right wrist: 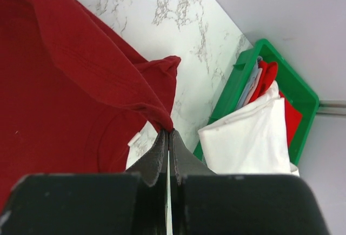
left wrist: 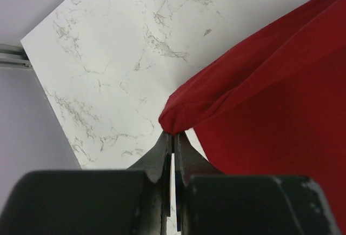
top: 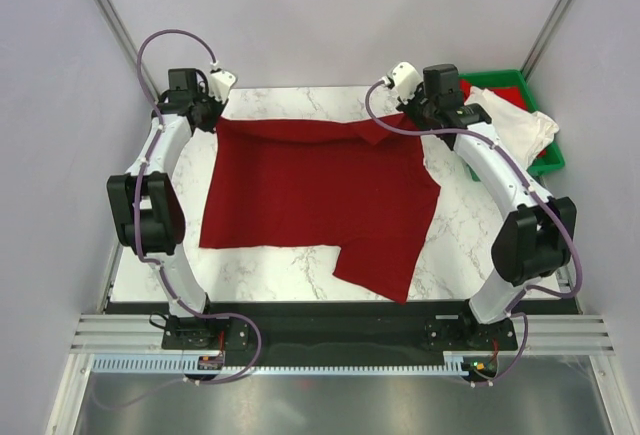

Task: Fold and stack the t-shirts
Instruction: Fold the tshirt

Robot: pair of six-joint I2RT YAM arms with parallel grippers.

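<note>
A dark red t-shirt point(top: 310, 195) lies spread over the middle of the marble table, one sleeve reaching toward the near edge. My left gripper point(left wrist: 173, 134) is shut on its far left corner point(left wrist: 181, 115), lifted a little off the table. At the far right corner, my right gripper point(right wrist: 169, 131) is shut on a pinch of the same red cloth point(right wrist: 157, 113). In the overhead view the left gripper point(top: 212, 115) and right gripper point(top: 412, 120) hold the shirt's far edge. An off-white t-shirt point(top: 515, 130) hangs over the green bin's rim point(right wrist: 246, 138).
The green plastic bin point(top: 545, 160) stands at the table's far right corner with red and light cloth point(right wrist: 265, 75) inside. Bare marble point(left wrist: 124, 46) shows along the far edge and left side. Grey walls close in on both sides.
</note>
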